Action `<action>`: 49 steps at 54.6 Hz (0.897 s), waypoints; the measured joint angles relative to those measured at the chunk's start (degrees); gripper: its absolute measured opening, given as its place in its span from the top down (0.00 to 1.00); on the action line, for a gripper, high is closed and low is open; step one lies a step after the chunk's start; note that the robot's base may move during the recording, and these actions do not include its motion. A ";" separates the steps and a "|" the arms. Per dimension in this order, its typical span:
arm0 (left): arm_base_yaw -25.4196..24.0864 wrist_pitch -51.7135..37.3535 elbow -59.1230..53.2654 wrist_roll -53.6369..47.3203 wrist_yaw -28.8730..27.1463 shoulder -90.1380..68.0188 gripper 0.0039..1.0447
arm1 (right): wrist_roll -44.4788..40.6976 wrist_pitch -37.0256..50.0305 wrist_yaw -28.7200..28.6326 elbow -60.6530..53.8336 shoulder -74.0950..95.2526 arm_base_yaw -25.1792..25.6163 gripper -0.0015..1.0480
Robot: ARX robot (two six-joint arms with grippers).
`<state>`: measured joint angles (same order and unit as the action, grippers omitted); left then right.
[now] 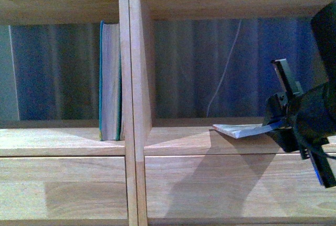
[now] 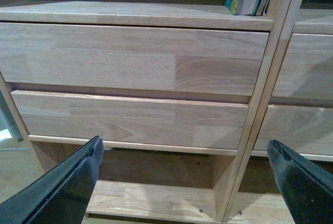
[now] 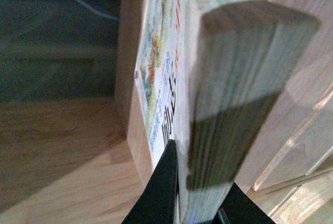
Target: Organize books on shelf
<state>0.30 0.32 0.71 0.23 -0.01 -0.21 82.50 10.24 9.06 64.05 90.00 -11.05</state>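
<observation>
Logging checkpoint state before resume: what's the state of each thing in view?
thicker teal-covered book: upright, left cubby, against divider.
thin pale illustrated paperback: gripped, roughly flat, over right cubby floor.
right end effector: shut on paperback.
left end effector: open, empty.
light wood drawer fronts: shut.
</observation>
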 joint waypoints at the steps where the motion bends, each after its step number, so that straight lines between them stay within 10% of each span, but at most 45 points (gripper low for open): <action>1: 0.00 0.00 0.00 0.00 0.00 0.00 0.07 | -0.39 0.00 -0.35 -0.11 -0.33 0.17 0.93; 29: 0.00 0.00 0.00 0.00 0.00 0.00 0.07 | -13.90 -3.67 -27.74 -8.52 -26.77 12.92 0.93; 49: 0.00 0.00 0.00 0.00 0.00 0.00 0.07 | -18.67 1.75 -28.76 -14.64 -39.65 -3.50 0.93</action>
<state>0.30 0.32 0.71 0.23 -0.01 -0.21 63.83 11.99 -19.70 49.41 50.35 -14.55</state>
